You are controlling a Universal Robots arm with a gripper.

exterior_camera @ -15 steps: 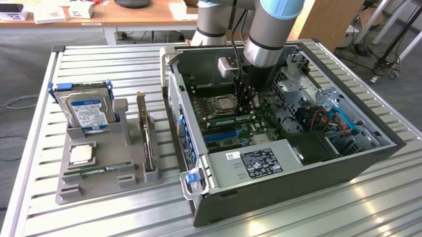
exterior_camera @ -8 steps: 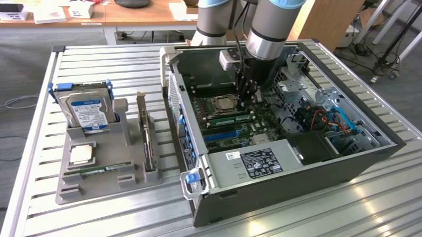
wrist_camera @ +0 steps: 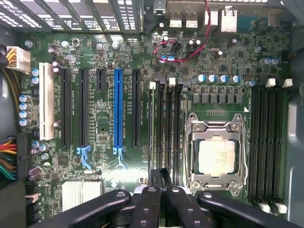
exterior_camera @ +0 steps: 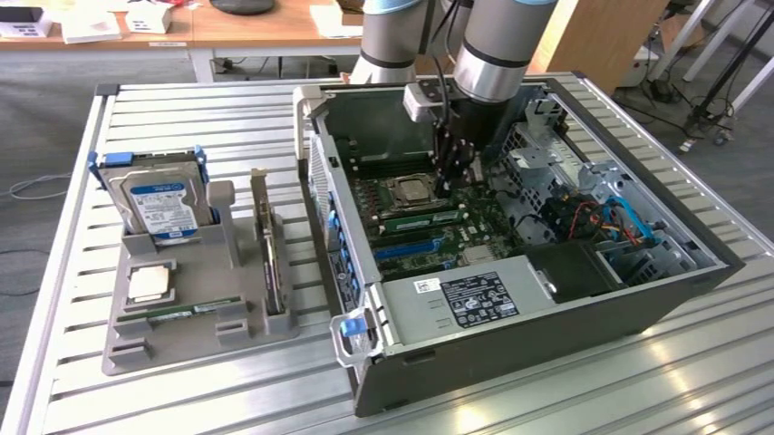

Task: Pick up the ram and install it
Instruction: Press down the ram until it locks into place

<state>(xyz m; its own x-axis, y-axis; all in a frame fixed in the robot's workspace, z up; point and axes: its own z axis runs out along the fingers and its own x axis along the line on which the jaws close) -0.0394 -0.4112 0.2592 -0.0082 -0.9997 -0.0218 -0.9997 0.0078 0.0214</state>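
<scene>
Looking down into an open computer case lying on a slatted metal table, we see the robot arm reaching inside, its gripper low over the motherboard. In the wrist view the gripper's black fingers are pressed together beside the memory slots, next to the processor socket. We judge that a ram stick already sits in a slot beside the socket, though we cannot confirm it is latched. Another ram stick lies in the grey holder at the exterior view's left, near a hard drive; the wrist view gives slot detail instead.
</scene>
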